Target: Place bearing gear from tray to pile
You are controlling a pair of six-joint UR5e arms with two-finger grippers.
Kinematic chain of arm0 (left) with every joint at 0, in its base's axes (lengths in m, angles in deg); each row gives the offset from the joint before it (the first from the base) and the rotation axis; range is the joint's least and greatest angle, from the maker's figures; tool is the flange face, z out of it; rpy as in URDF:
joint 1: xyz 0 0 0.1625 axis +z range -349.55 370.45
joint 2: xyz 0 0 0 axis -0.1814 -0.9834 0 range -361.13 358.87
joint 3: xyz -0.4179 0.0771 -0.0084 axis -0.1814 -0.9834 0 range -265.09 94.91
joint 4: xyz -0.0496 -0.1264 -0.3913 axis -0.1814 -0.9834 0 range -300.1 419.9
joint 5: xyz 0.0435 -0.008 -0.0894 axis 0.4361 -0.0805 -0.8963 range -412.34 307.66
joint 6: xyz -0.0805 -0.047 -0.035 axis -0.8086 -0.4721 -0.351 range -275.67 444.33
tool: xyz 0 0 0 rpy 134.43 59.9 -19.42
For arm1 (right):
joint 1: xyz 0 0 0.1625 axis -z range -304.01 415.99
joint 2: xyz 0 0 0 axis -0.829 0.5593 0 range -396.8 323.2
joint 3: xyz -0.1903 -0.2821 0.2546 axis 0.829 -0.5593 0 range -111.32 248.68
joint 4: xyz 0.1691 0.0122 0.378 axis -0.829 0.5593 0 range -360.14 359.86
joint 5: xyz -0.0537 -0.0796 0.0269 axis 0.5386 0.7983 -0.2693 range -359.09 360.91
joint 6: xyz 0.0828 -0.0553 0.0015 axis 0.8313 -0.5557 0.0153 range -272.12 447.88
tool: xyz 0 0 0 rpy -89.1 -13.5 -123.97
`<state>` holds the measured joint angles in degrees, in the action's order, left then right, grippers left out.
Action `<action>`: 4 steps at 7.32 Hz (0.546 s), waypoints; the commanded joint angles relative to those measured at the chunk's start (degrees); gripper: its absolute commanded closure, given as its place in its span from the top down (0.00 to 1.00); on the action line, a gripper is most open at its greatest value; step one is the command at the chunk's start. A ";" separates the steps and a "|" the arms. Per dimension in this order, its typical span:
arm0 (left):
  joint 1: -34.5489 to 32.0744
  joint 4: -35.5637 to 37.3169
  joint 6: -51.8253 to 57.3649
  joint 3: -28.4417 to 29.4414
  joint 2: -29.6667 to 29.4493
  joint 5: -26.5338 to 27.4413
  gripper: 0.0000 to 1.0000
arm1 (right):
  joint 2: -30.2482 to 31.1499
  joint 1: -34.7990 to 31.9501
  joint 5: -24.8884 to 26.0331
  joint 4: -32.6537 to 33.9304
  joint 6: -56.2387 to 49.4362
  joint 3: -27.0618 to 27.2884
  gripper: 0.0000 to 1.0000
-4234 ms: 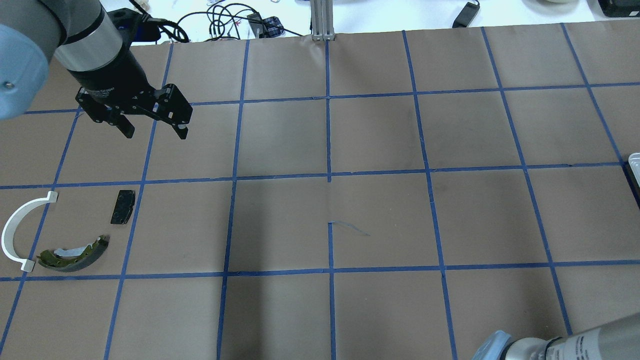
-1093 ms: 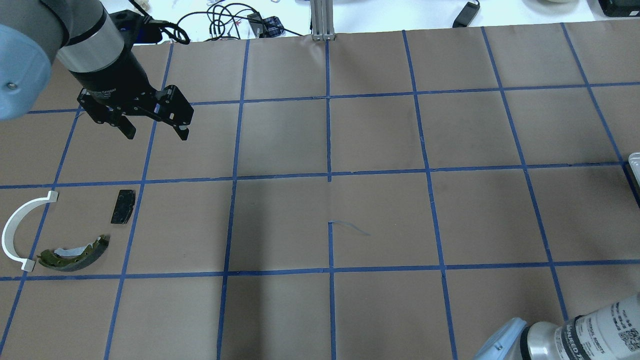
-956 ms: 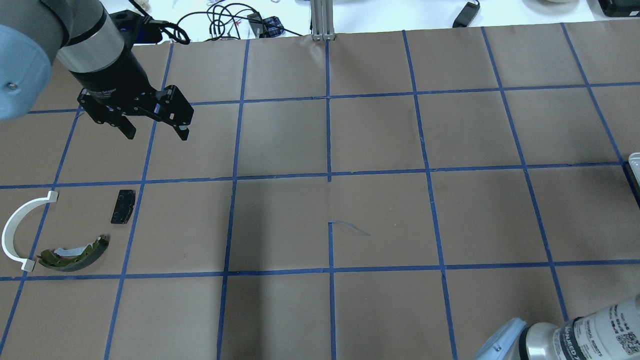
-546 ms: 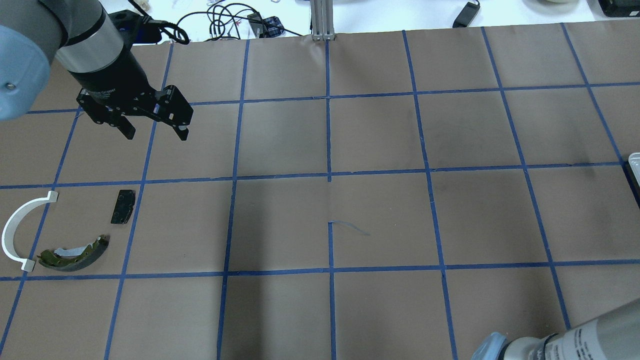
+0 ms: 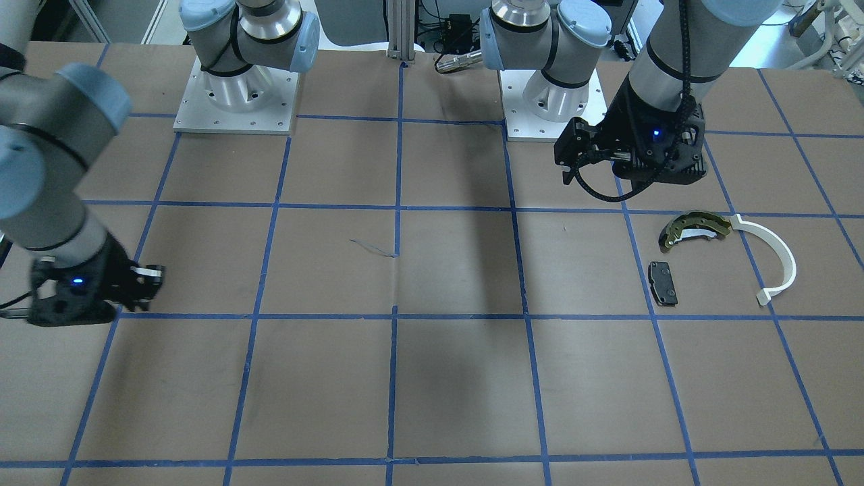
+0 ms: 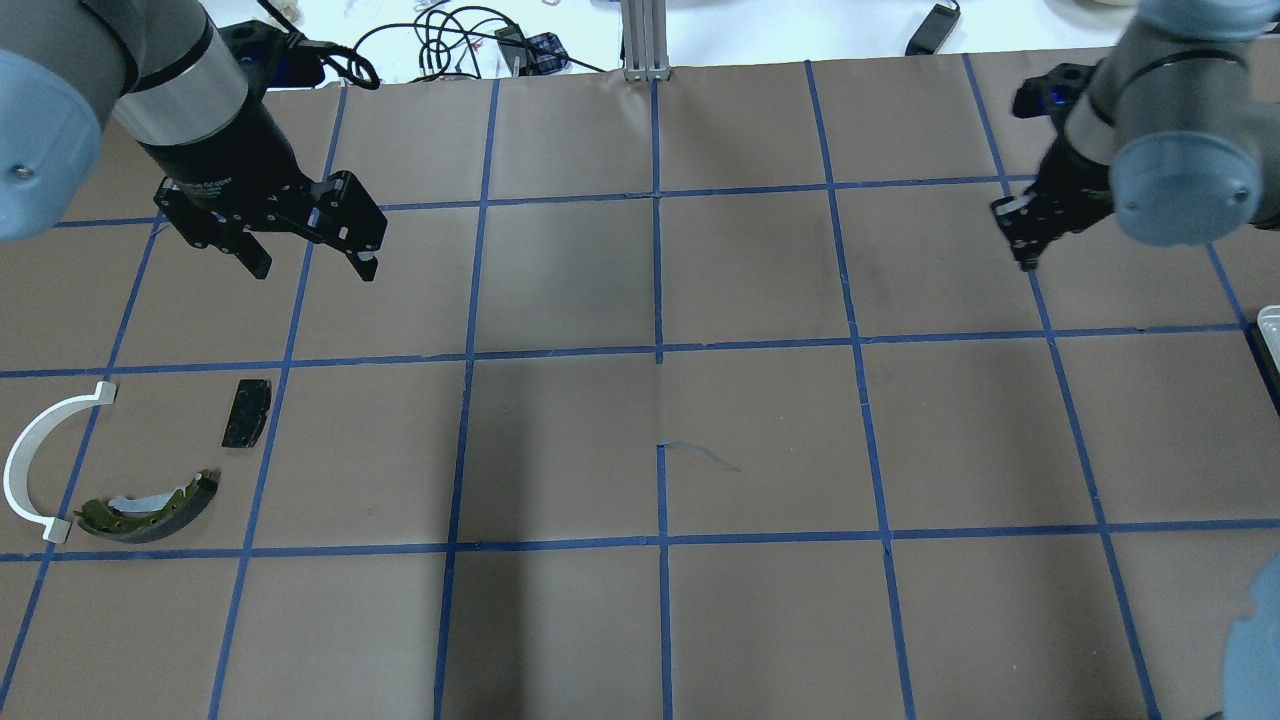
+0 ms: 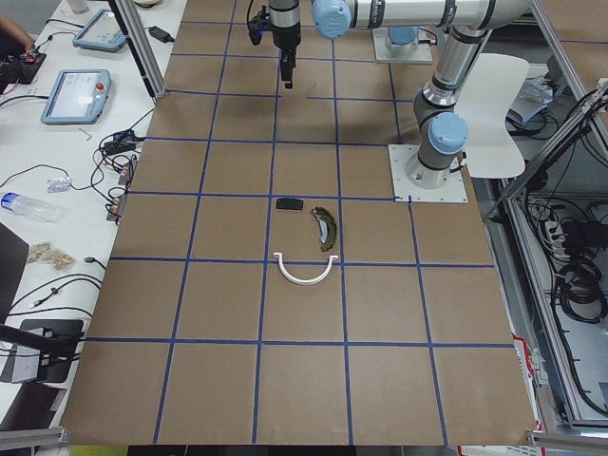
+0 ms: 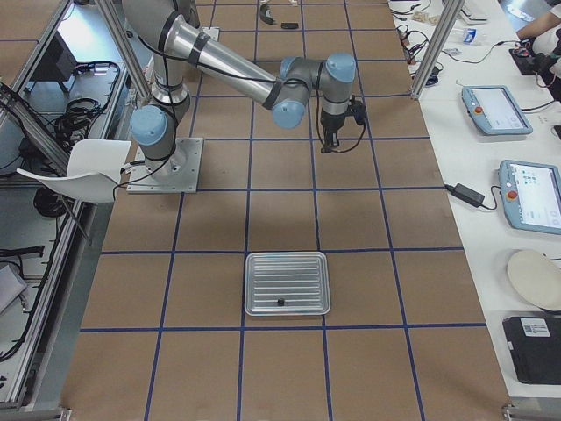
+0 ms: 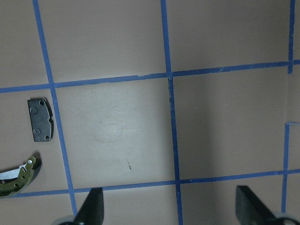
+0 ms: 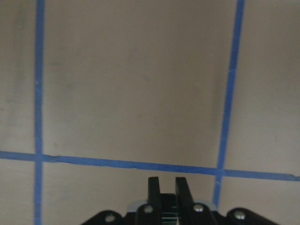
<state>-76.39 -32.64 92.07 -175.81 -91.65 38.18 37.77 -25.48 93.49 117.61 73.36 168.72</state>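
The silvery tray (image 8: pixel 263 272) lies at the table's right end, and only its corner (image 6: pixel 1270 325) shows from overhead. A small dark part (image 8: pixel 279 302) on it looks like the bearing gear. The pile sits at the left: an olive brake shoe (image 6: pixel 150 505), a black pad (image 6: pixel 246 412) and a white arc strip (image 6: pixel 30 460). My left gripper (image 6: pixel 313 270) hovers open and empty beyond the pile. My right gripper (image 6: pixel 1026 262) is shut, its fingers (image 10: pixel 153 187) nearly together with something small held between them. It hangs above bare table, away from the tray.
Brown paper with a blue tape grid covers the table. An aluminium post (image 6: pixel 645 40), cables and a power adapter (image 6: pixel 930 30) line the far edge. Both arm bases (image 5: pixel 236 94) stand at the robot's side. Tablets (image 8: pixel 495 110) lie on a side bench.
My right arm has swung from the near right corner up to the far right of the table, bringing its gripper into the overhead view. The left arm and the pile have stayed put.
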 commanded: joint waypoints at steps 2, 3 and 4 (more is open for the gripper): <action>0.09 0.00 0.00 0.01 -0.10 0.01 1.00 | -4.24 -19.75 -2.13 6.14 22.13 0.41 0.00; 0.09 0.09 0.00 0.01 -0.19 -0.08 1.00 | -6.00 -24.13 -2.23 6.78 26.86 -0.02 0.00; 0.09 0.09 0.09 0.01 -0.54 -0.08 1.00 | -7.67 -28.53 -2.75 11.22 30.39 -0.29 0.00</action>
<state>-76.31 -32.59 92.09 -175.81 -91.89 38.13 32.30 -48.40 91.31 124.76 98.68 168.77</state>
